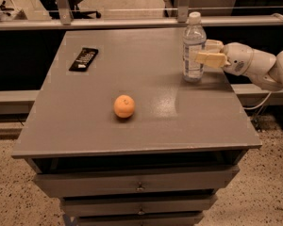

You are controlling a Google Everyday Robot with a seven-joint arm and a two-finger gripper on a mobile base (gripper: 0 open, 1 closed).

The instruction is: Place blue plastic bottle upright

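The blue plastic bottle (pixel 194 41), clear with a white cap and a pale label, stands upright at the back right of the grey table (pixel 132 135). Its base looks to rest on the tabletop. My gripper (pixel 201 52) reaches in from the right. Its cream fingers (pixel 210 59) lie on either side of the bottle's middle, opening. The far finger is partly hidden behind the bottle.
An orange (pixel 124 106) lies near the table's middle, left of the bottle. A flat black remote (pixel 84 59) lies at the back left. The white arm (pixel 254 65) hangs over the table's right edge. A railing (pixel 132 22) runs behind the table, and drawers (pixel 137 185) sit below the top.
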